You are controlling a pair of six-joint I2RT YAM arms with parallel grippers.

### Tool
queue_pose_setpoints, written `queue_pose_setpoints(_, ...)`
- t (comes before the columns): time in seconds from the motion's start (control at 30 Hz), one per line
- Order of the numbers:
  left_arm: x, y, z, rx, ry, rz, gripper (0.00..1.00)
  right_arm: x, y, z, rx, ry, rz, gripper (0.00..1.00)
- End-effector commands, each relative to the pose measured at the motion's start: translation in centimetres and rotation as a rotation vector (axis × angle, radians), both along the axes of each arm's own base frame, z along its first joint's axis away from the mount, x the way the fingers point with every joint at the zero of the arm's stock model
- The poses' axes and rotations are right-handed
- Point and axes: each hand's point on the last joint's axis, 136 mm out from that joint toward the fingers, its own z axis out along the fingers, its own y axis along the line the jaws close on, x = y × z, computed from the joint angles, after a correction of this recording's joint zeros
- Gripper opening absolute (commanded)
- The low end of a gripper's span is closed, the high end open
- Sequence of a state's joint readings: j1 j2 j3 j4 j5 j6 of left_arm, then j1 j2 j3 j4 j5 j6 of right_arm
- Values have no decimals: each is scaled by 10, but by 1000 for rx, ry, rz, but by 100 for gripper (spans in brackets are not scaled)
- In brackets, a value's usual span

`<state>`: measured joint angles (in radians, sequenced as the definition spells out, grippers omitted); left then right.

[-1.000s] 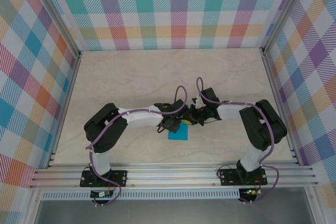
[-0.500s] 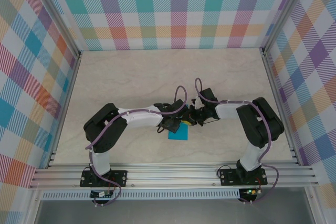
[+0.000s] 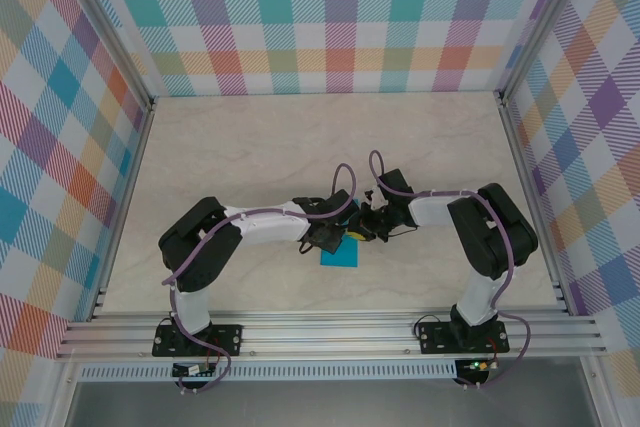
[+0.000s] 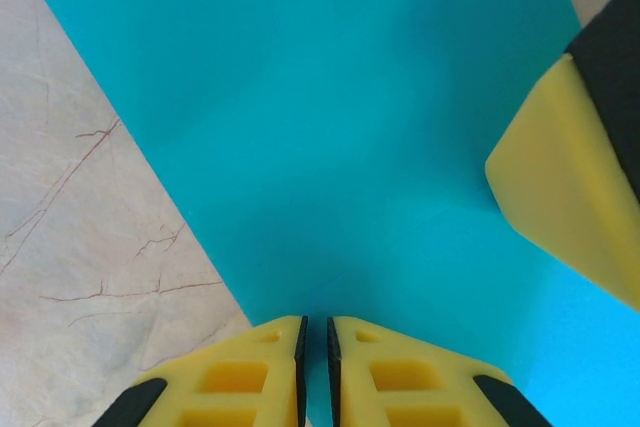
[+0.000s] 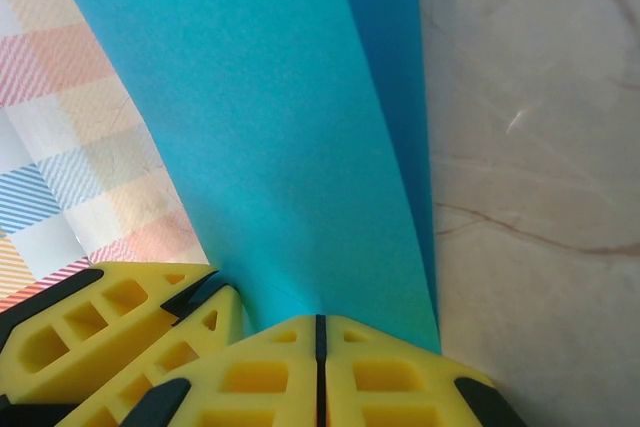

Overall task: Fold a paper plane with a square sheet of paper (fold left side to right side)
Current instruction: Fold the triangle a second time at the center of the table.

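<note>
The square sheet of paper [image 3: 340, 253] is turquoise-blue and lies on the table between the two arms, just near of both grippers. My left gripper [image 4: 315, 322] has its jaws almost together with a thin slit between them. Its tips sit on the sheet [image 4: 330, 127] near its left edge, and nothing shows pinched between them. My right gripper [image 5: 320, 319] is shut on a raised flap of the sheet [image 5: 270, 127], with a darker layer showing along the flap's right side. In the top view the left gripper [image 3: 335, 237] and right gripper [image 3: 362, 231] nearly touch.
The marble-patterned tabletop [image 3: 300, 147] stretches open behind the arms. Plaid walls [image 3: 330, 17] and aluminium rails enclose it on three sides. The right gripper's yellow finger [image 4: 570, 187] juts into the left wrist view.
The right arm's elbow has drifted slightly to the left. The sheet, the left arm and both sets of jaws look unchanged.
</note>
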<state>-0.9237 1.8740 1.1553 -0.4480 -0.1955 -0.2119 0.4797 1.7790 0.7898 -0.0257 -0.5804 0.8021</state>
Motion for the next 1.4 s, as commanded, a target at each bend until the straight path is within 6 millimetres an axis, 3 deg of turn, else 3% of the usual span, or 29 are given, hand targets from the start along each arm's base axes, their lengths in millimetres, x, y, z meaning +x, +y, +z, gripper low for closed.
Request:
queue_pose_setpoints(0.0,-8,23,-7,70,34,14,16,-13,-8,-21,-64,48,17,8)
queue_pose_setpoints(0.2,-2,14,27,12,-12,3,21,-20,-16,-33,-108,76,18,8)
queue_pose_setpoints(0.37,2,8,67,-60,-63,-2,34,-20,-16,-38,-115,86,16,8)
queue_pose_setpoints(0.53,-8,-1,89,-163,-43,-31,40,-21,-17,-39,-119,90,15,8)
queue_pose_setpoints(0.83,-44,-39,66,-382,174,-81,39,-20,-16,-38,-117,86,15,8)
queue_pose_setpoints(1.07,-42,-38,35,-307,217,-57,38,-20,-17,-38,-121,87,17,8)
queue_pose_setpoints(1.37,-39,-21,11,-254,248,-10,38,-21,-18,-39,-125,89,20,8)
